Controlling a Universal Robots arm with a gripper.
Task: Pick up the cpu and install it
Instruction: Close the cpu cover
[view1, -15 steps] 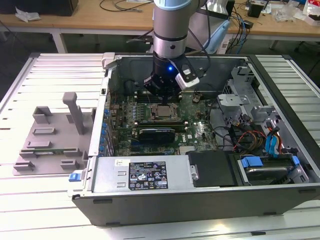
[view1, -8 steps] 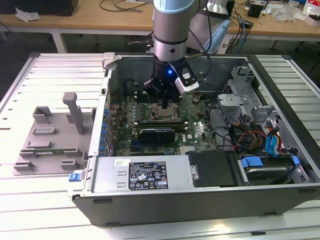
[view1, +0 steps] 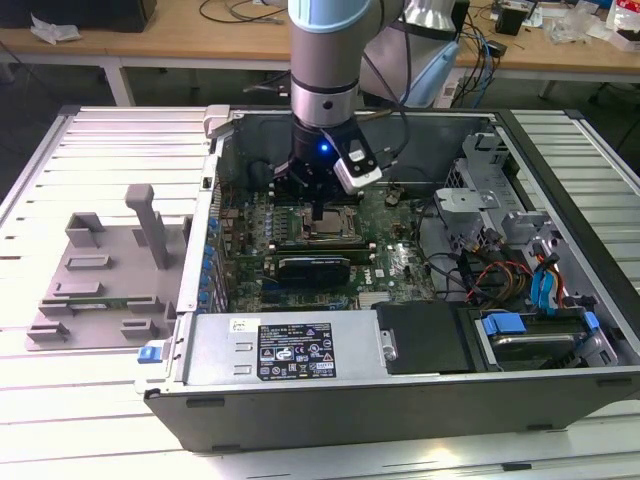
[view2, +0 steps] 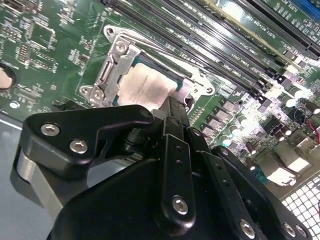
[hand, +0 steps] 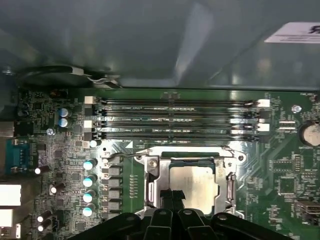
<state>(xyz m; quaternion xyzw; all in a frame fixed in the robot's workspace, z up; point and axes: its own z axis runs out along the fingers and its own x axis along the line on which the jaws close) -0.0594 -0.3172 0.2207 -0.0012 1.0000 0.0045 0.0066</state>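
**Chip sits in its socket, narrow gripper at its edge**

The cpu (view1: 325, 225) lies flat inside the socket frame (hand: 150, 180), and the gripper (hand: 174, 194) reaches down to one edge of it with its fingers (hand: 169, 196) drawn close together. The fingers span far less than the chip's width, so they do not clasp it across.

A pale slatted table (view1: 60, 420) carries everything. On it, filling the middle and the exterior view's right, lies an open computer case (view1: 400, 400) with its side off. The arm (view1: 325, 60) comes straight down from the top of the frame into the case. A blue light (view1: 323, 148) glows on its wrist.

On the floor of the case is a green motherboard (view1: 395, 265). Along the case's near wall sit a metal box with a label (view1: 290, 345) and, toward the exterior view's right, a drive bay with blue clips (view1: 530, 335). Red and yellow cables (view1: 500, 275) run above the bay.

Outside the case, at the exterior view's left, a grey plastic tray (view1: 100, 270) with slots and upright posts rests on the table, well apart from the gripper.

In the first wrist view, four long memory slots (hand: 175, 117) run just beside the socket frame, and a row of small round capacitors (hand: 89, 180) stands on its other side. In the second wrist view the chip's pale metal top (view2: 142, 87) shows inside the silver frame, with the gripper's dark tip touching or just over its edge.
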